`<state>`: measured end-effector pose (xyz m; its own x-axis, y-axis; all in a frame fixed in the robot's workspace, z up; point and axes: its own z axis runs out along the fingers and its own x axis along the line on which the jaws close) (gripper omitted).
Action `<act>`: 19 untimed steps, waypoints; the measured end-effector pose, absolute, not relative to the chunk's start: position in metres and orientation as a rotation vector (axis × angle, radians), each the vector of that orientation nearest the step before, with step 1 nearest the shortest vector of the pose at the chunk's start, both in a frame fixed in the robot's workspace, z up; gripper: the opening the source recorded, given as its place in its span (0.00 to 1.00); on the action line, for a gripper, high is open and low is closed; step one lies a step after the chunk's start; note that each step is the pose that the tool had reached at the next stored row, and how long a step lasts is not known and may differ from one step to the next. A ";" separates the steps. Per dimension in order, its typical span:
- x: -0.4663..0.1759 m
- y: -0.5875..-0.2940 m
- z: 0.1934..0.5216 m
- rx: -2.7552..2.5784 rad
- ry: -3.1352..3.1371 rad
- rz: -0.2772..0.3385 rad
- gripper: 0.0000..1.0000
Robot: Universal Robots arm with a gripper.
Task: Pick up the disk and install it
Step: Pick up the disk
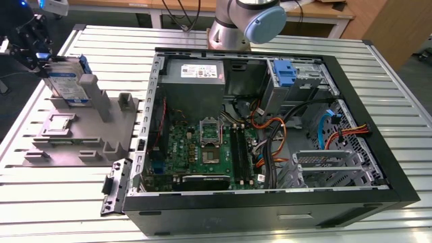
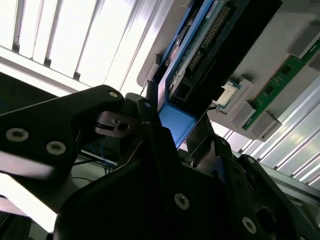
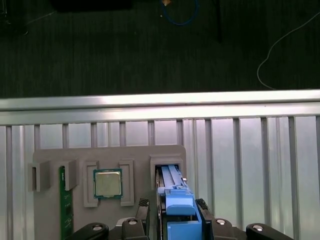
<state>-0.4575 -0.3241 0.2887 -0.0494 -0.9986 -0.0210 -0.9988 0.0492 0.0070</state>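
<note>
**Disk gripped at the holder, install not yet begun**

The work stands at its first step. In the exterior view the gripper [image 1: 39, 56] is at the far end of the exterior view's left, over the grey parts holder [image 1: 74, 136] that lies on the slatted counter [image 1: 398, 76] just beside the open computer case [image 1: 270, 215].

The disk [image 1: 68, 83] stands upright on edge in a slot of that holder. Its white-and-blue label faces out and its blue carrier frame runs round the rim.

In the first wrist view the fingers [image 3: 144, 203] sit on either side of the disk's blue frame [image 3: 176, 197], one against each broad face. The second wrist view shows the same blue frame [image 2: 175, 122] caught between them with no gap that I can make out. I judge them clamped on the disk.

The disk's lower part is in the holder's slot in both the exterior and the first wrist view. So the pick is secured at most, and the lift has not carried the disk clear.

The processor [image 3: 107, 183] and the green memory stick [image 3: 62, 200] sit in their own pockets of the holder beside the disk, untouched.

The whole install is left. The disk is well apart from the case, on the other side of its wall. Inside the case, the grey power supply [image 1: 196, 73] and the upright blue latch [image 1: 287, 73] stand at the far side, and a bare metal cage [image 1: 331, 163] sits at the near end on the exterior view's right. No disk is seated in the case that I can see.
</note>
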 end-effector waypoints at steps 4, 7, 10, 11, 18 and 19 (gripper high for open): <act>-0.457 -0.325 0.289 -2.149 2.277 0.030 0.48; -0.457 -0.325 0.289 -2.148 2.278 0.030 0.48; -0.457 -0.325 0.288 -2.148 2.278 0.030 0.48; -0.457 -0.325 0.288 -2.148 2.278 0.030 0.48; -0.457 -0.325 0.288 -2.148 2.278 0.030 0.40; -0.457 -0.325 0.288 -2.148 2.278 0.030 0.40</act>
<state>-0.4570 -0.3247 0.2884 -0.0589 -0.9980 -0.0209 -0.9982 0.0587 0.0070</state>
